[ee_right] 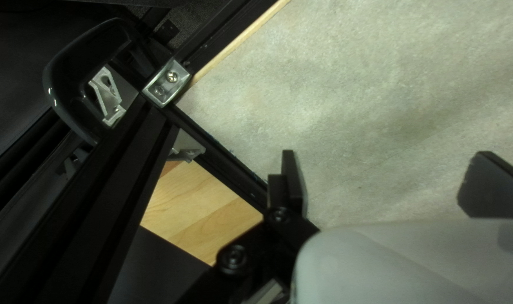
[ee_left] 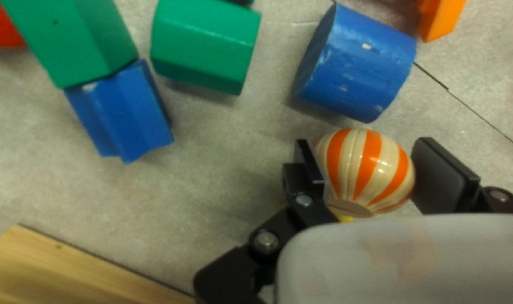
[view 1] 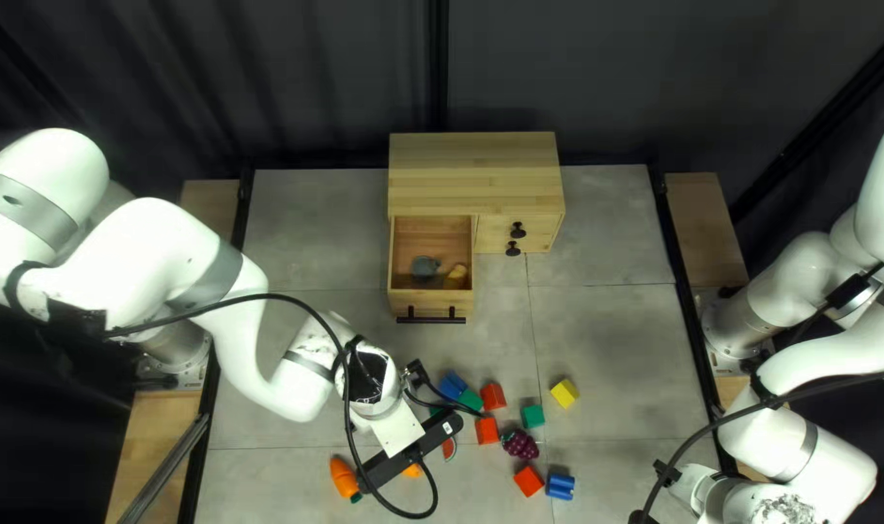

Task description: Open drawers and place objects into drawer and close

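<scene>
My left gripper [view 1: 425, 453] is low over the toys at the lower middle of the top left view; its fingertips are hidden there. In the left wrist view my left gripper [ee_left: 370, 169] is shut on an orange-and-cream striped toy [ee_left: 369, 169], a pad on each side. A wooden cabinet [view 1: 473, 175] has its left drawer [view 1: 432, 232] pulled out, holding a grey toy [view 1: 424, 267] and a tan toy [view 1: 456, 276]. Its knobbed right side [view 1: 541, 231] is closed. The right wrist view shows my right gripper [ee_right: 387, 174] open, nothing between its fingers.
Near the left gripper are a blue cylinder [ee_left: 355, 65], a green block [ee_left: 206, 42] and a blue block [ee_left: 121, 112]. The top left view shows a carrot [view 1: 342, 476], grapes [view 1: 521, 445] and a yellow block [view 1: 564, 392]. A black frame [ee_right: 222, 157] runs beside the right gripper.
</scene>
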Robot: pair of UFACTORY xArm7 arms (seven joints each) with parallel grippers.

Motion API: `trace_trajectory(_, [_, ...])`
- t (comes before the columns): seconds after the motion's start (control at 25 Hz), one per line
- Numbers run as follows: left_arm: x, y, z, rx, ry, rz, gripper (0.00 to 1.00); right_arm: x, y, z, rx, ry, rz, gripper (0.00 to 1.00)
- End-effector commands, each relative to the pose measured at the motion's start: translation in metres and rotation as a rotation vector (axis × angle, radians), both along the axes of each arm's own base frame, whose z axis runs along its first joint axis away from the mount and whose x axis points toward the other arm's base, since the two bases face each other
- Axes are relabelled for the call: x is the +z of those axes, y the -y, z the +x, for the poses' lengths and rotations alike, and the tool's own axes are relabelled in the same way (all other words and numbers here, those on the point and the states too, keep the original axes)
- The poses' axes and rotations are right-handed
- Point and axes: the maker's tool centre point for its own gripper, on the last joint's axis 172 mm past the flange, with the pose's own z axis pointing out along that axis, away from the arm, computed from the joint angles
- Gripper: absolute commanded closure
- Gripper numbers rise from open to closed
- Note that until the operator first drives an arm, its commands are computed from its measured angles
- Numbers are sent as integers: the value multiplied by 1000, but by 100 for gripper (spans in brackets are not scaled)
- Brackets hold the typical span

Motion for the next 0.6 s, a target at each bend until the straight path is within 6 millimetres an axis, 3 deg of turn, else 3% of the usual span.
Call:
trace_trajectory(0.04, [46, -26, 8, 40, 19, 35, 100, 0, 0, 0, 0, 0, 0, 0])
trace_trajectory(0.16, [88, -60, 23, 89, 39, 86, 100, 0, 0, 0, 0, 0, 0, 0])
trace_trajectory(0.36, [133, -97, 53, 153, 70, 165, 100, 0, 0, 0, 0, 0, 0, 0])
trace_trajectory(0.48, [143, -119, 76, 194, 81, 214, 100, 0, 0, 0, 0, 0, 0, 0])
trace_trajectory(0.6, [139, -152, 94, 285, 74, 281, 100, 0, 0, 0, 0, 0, 0, 0])
